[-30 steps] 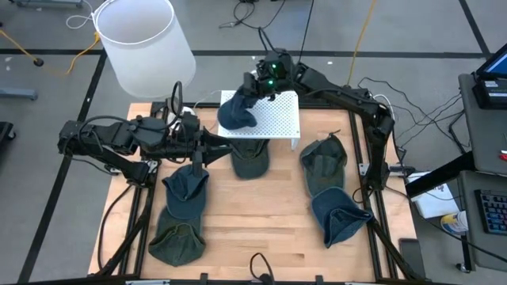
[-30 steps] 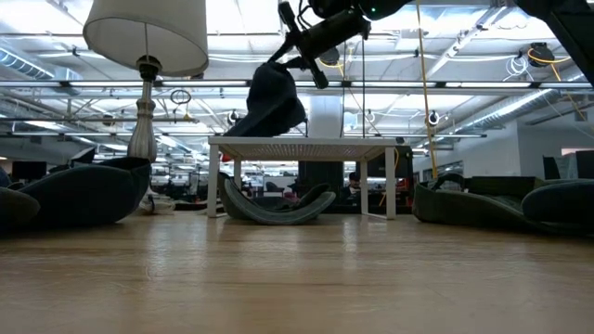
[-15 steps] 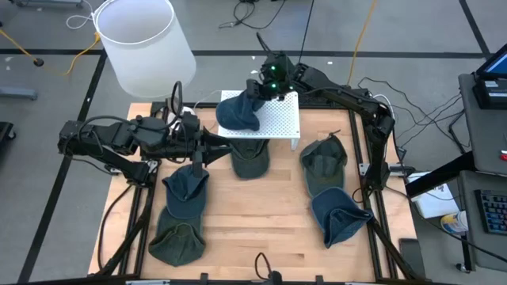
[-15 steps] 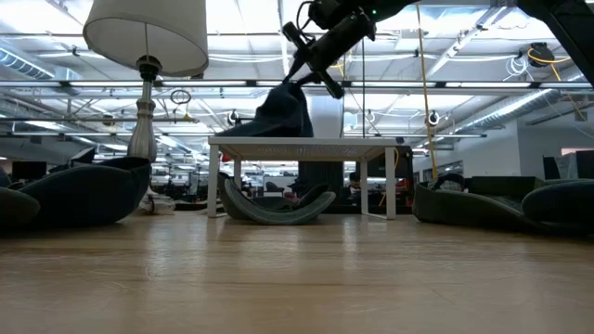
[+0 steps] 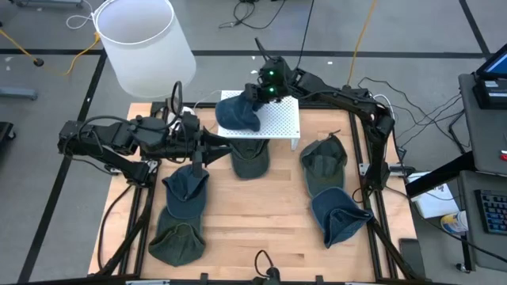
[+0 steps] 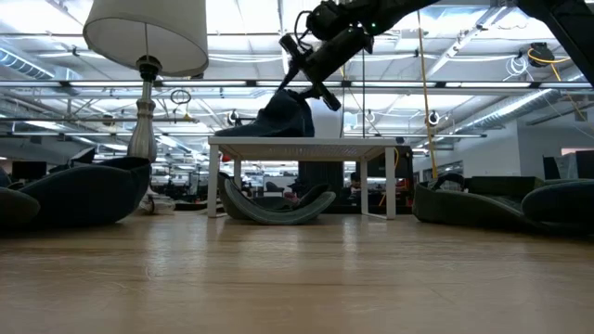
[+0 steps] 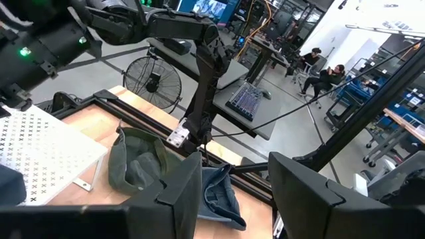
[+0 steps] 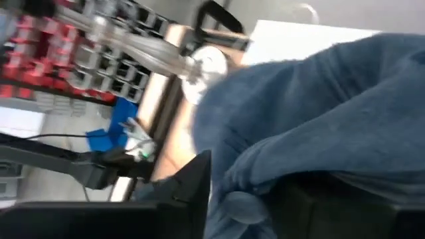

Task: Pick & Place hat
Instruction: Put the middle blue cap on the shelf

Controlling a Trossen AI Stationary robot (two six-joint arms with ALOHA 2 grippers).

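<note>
The blue hat [image 5: 238, 115] is seen resting on the white perforated stand [image 5: 281, 119], toward that stand's left edge, at the far middle of the bench [image 5: 269, 214]. In the low view it sits slumped on the stand's top, its crown folded over. The right gripper [image 5: 255, 93] is at the hat's far upper side; cloth is seen bunched between its fingers [image 8: 192, 182] in the right wrist view, but whether it is pinched or just let go cannot be told. The left gripper [image 7: 229, 192] is held part open and empty near the bench's left edge.

The hat is judged light, soft and floppy, with only the brim somewhat stiff. It is likely to sag and swing when lifted, so a pinch on a gathered fold of the crown or on the brim's edge is advised. Little risk of breakage is expected, though thin cloth may slip from a shallow pinch.
</note>
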